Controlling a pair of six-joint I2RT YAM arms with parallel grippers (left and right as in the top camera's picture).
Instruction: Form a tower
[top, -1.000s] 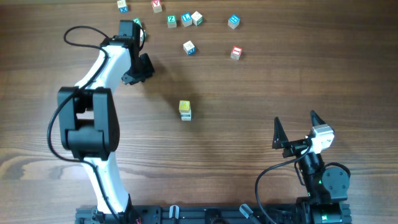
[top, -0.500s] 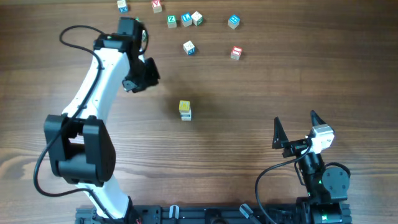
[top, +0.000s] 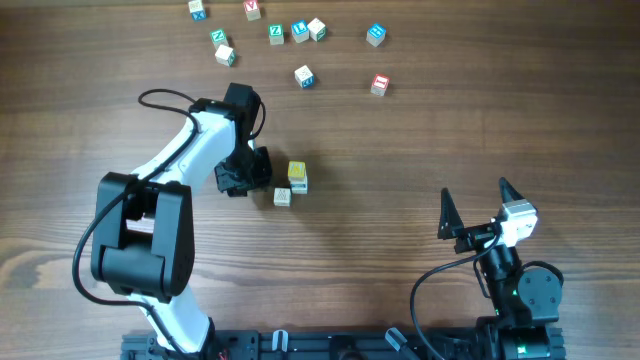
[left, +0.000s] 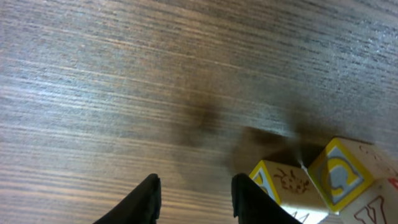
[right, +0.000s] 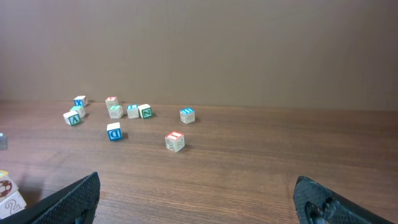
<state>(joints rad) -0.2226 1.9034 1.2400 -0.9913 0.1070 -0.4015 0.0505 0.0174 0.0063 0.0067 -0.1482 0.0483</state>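
The tower (top: 298, 177) is a short stack in the middle of the table with a yellow-faced cube on top. A pale loose cube (top: 283, 197) lies just to its front left, close against it. My left gripper (top: 256, 178) hangs low just left of both, open, and the left wrist view shows only bare wood between its fingers (left: 149, 198). There the yellow-faced cube (left: 339, 177) and a cube with a drawing (left: 280, 185) sit right of the right finger. My right gripper (top: 474, 190) rests wide open and empty at the front right.
Several loose letter cubes are scattered along the far edge, among them a green one (top: 218, 37), a blue one (top: 304, 76) and a red one (top: 379, 84). The right wrist view shows them far ahead, the red one (right: 175, 140) nearest.
My left arm swung from the far-left cubes down to the tower. A pale cube now lies beside the tower. The left jaws have widened. The right arm is still.
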